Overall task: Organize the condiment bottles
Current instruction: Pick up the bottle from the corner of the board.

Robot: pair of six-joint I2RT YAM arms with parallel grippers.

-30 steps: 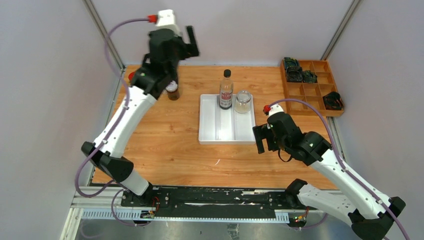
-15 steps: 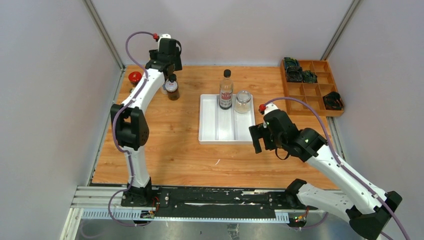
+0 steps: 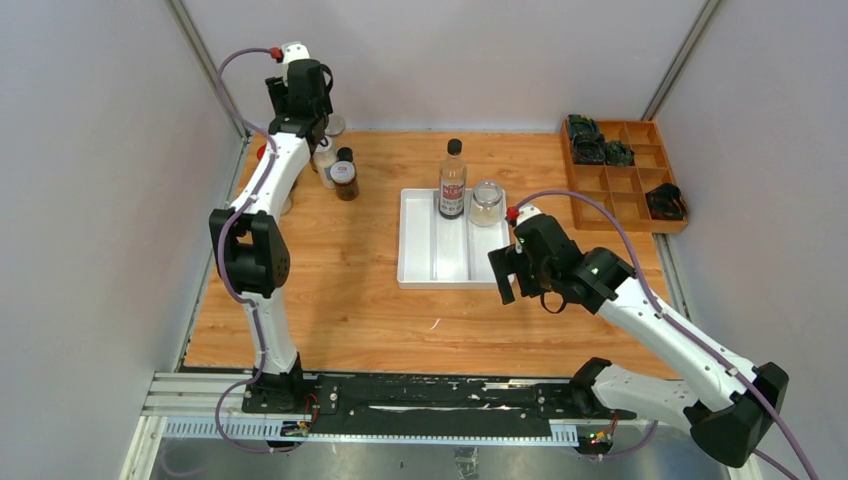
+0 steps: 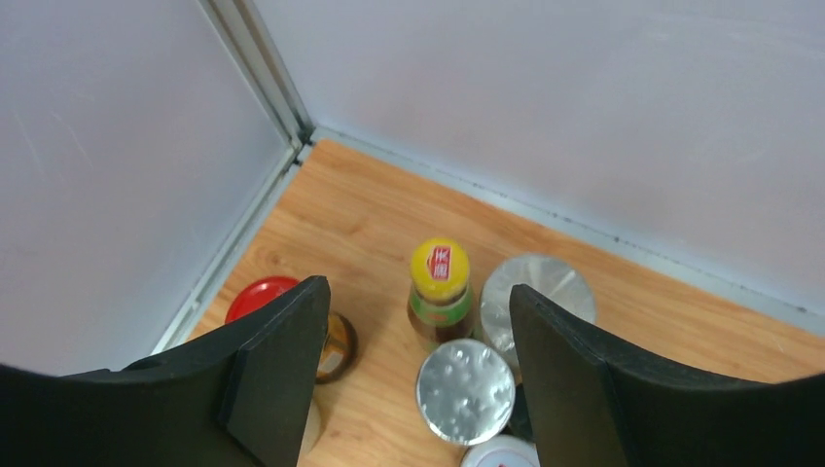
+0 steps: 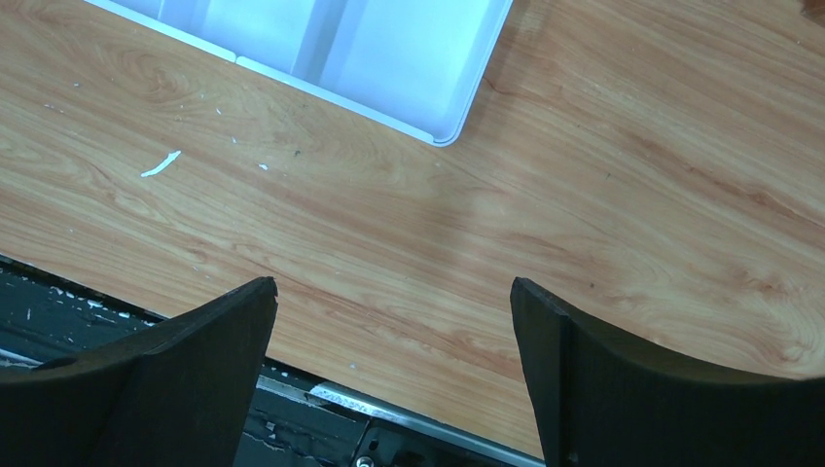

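Several condiment bottles cluster at the table's back left corner. In the left wrist view I see a yellow-capped green-labelled bottle (image 4: 440, 282), two silver-lidded jars (image 4: 465, 391) (image 4: 540, 297), a red-lidded jar (image 4: 258, 297) and a white cap (image 4: 501, 454). My left gripper (image 4: 416, 292) hovers open and empty above them; it also shows in the top view (image 3: 303, 110). A tall black-capped clear bottle (image 3: 453, 180) and a clear jar (image 3: 486, 202) stand at the back of the white tray (image 3: 425, 262). My right gripper (image 3: 507, 275) (image 5: 394, 292) is open and empty, over bare wood by the tray's near right corner.
A small dark black-capped bottle (image 3: 345, 176) stands right of the cluster. A wooden compartment box (image 3: 625, 180) with dark green-black objects sits at the back right. Grey walls close in the corner behind the bottles. The table's front rail (image 5: 370, 399) lies just below my right gripper.
My left arm has swung back and left, bringing its gripper over the corner bottles. My right gripper has drifted left toward the tray's near right corner.
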